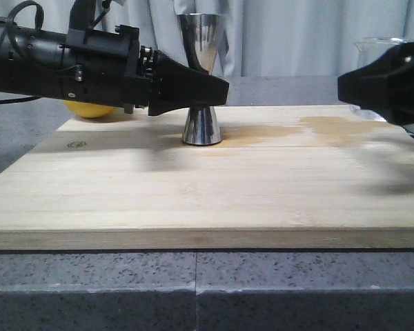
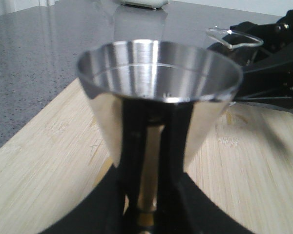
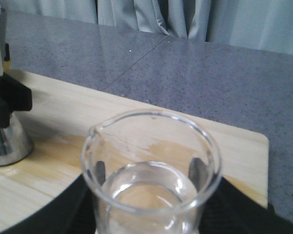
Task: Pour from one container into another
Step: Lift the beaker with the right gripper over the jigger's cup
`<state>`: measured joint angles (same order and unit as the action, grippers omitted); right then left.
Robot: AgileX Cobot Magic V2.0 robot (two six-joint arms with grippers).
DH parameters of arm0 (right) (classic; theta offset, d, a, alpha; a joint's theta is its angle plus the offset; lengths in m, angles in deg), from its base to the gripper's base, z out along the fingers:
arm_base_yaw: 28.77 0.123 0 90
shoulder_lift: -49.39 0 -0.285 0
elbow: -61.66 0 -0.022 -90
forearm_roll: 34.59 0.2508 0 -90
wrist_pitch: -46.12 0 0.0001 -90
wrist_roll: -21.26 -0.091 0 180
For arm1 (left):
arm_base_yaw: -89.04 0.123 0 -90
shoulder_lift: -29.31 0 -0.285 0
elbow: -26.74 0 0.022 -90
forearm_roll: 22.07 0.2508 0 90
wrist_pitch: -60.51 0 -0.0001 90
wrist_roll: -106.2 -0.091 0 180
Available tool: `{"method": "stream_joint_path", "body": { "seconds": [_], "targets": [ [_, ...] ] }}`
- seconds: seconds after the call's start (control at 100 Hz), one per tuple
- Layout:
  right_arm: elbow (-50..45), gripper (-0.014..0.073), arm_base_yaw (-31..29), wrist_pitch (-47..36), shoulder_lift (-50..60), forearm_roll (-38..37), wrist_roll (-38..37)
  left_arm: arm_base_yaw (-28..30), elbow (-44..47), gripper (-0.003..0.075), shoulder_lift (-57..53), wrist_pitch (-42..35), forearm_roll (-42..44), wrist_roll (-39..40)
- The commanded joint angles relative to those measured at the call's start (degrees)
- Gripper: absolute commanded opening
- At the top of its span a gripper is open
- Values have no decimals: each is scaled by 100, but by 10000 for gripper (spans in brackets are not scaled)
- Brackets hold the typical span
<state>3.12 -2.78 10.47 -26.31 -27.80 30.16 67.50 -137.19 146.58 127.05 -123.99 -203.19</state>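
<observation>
Clearly, your left gripper [image 1: 217, 89] was closed around the narrow waist of the steel jigger [image 1: 201, 69], its black fingers [image 2: 132, 146] pressed on either side of the neck beneath the wide upper cup. The jigger stood upright on the wooden board [image 1: 193, 200], toward the back and left of centre, with its lower cone resting on the wood. A yellow rounded object [image 1: 90, 109], mostly hidden, sat behind your left arm at the board's far left corner.

Your right gripper [image 1: 383, 86] was pinching the glass beaker [image 3: 151, 170]; you could see the dark pads [image 3: 198, 170] pressed against its wall on two opposite sides. The beaker was held upright near the right edge of the board, well apart from the jigger, its spout rim showing just above the gripper in the front view. Whether it touched the board, you could not tell. A darker, damp-looking patch [image 1: 317, 127] marked the wood between the jigger and the beaker. The board lay on a grey speckled counter [image 1: 193, 289], with pale curtains [image 1: 297, 34] behind.
</observation>
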Motion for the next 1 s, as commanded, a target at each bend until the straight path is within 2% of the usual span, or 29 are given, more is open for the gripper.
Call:
{"method": "stream_joint_path", "body": {
  "seconds": [0.0,0.37,0.62,0.99],
  "targets": [
    [511,277,-2,71,79,-300,9,-48,-144,62,-260,569,-349,-15],
    [2221,277,-2,2124,-102,-1118,9,-48,-144,62,-260,569,-349,-15],
    [2890,277,-2,2432,-384,-1534,9,-48,-144,62,-260,569,-349,-15],
    [3846,277,85,3302,-710,-2214,9,-48,-144,62,-260,569,-349,-15]
  ]
}}
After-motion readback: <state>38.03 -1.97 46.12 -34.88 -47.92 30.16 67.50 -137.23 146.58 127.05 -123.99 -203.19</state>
